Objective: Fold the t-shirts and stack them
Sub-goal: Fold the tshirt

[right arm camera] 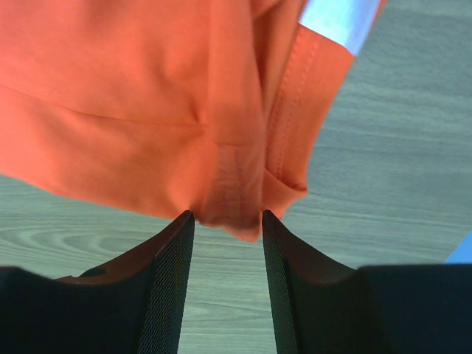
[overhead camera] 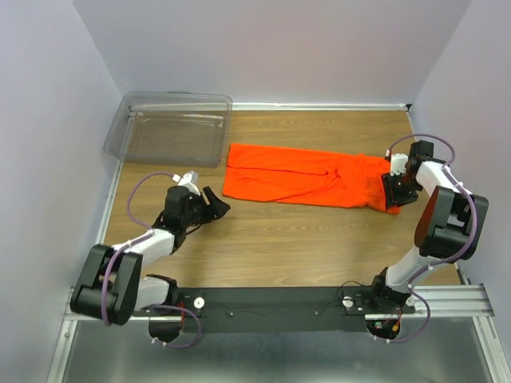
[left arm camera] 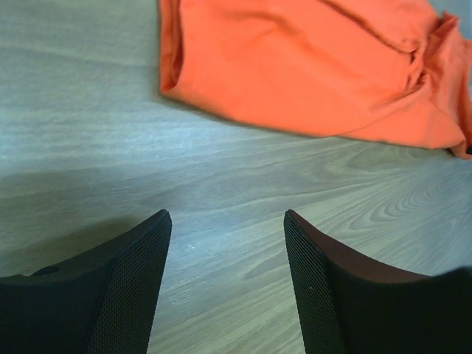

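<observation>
The left hand [left arm camera: 226, 215] gapes empty over the table [left arm camera: 74, 110]; the right hand [right arm camera: 226, 215] brackets the t-shirt [right arm camera: 110, 103] hem, grip unclear.

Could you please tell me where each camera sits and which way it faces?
Top external: fixed above and behind, looking down on the table, orange t-shirt and clear bin; both arms show.
Left wrist: low over the table, facing the t-shirt's edge; open left pincer shows.
Right wrist: close over the t-shirt's hem, a fold inside the right pincer.
Shared: all three see the t-shirt.
</observation>
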Tool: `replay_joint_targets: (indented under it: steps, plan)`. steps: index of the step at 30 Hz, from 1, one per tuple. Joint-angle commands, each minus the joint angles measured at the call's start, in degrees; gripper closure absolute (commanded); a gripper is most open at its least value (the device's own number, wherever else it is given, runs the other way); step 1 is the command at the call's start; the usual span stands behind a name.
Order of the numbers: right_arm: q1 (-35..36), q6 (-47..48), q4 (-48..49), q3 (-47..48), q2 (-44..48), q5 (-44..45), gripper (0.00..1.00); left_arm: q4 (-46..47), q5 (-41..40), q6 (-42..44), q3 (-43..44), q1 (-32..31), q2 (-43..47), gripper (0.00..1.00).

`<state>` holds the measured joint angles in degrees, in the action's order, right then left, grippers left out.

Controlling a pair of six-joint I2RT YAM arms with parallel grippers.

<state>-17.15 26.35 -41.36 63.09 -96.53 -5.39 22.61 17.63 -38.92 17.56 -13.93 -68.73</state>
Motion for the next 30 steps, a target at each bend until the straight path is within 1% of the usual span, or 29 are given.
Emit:
replay_joint_targets:
  steps: [1,2,4,5,6,8,11,13,15,17,20,22,25,26,28,30]
  plan:
    - [-1.8,0.3,1.6,-0.9,0.6,0.1,0.51,1.0,-1.8,-2.3,3.5,0.0,-6.5,0.30]
    - [-2.1,0.4,1.6,-1.0,0.8,-0.1,0.51,1.1,-2.2,-2.6,4.1,0.0,-8.0,0.30]
    - [-2.5,0.8,1.6,-1.3,1.7,-0.6,0.51,1.1,-3.0,-3.3,6.9,-0.1,-14.1,0.32]
    - [-2.6,0.9,1.6,-1.3,1.7,-0.6,0.51,1.6,-3.0,-3.7,7.0,-0.1,-14.2,0.33]
    - [-2.7,1.1,1.6,-1.6,2.0,-0.7,0.51,1.6,-3.2,-4.1,8.2,-0.1,-16.7,0.36]
    - [-2.9,1.5,1.6,-1.7,2.3,-0.9,0.51,2.3,-4.3,-4.7,8.9,-0.4,-18.4,0.38]
    - [-3.2,2.0,1.6,-2.1,3.0,-1.2,0.51,3.2,-6.3,-6.3,10.2,-0.4,-21.0,0.39]
    - [-3.2,2.1,1.6,-2.2,3.3,-1.5,0.51,3.6,-6.9,-7.6,11.2,-0.5,-22.4,0.44]
    - [-3.4,2.3,1.5,-2.4,3.8,-1.8,0.51,3.8,-8.6,-8.3,11.7,-0.7,-23.2,0.44]
    - [-3.4,2.3,1.5,-2.4,4.3,-1.9,0.51,3.8,-10.5,-9.3,12.4,-1.3,-23.9,0.47]
    - [-3.5,2.4,1.5,-2.5,4.7,-2.2,0.51,3.7,-12.0,-9.9,12.7,-1.9,-24.5,0.56]
    - [-3.5,2.5,1.5,-2.5,4.9,-2.3,0.51,3.7,-13.3,-10.1,12.8,-2.6,-24.4,0.60]
    - [-3.5,2.5,1.2,-2.7,5.1,-3.0,0.51,3.5,-14.4,-10.6,12.8,-3.1,-24.4,0.71]
    - [-3.5,2.7,1.2,-2.8,5.2,-3.0,0.51,3.5,-14.8,-10.7,12.8,-3.3,-24.5,0.71]
    - [-3.5,3.1,0.9,-3.2,5.6,-3.1,0.52,3.4,-15.3,-11.2,13.1,-3.4,-24.9,0.80]
    - [-3.5,3.4,0.7,-3.5,5.7,-3.1,0.52,3.4,-15.6,-11.5,13.1,-3.4,-24.9,0.83]
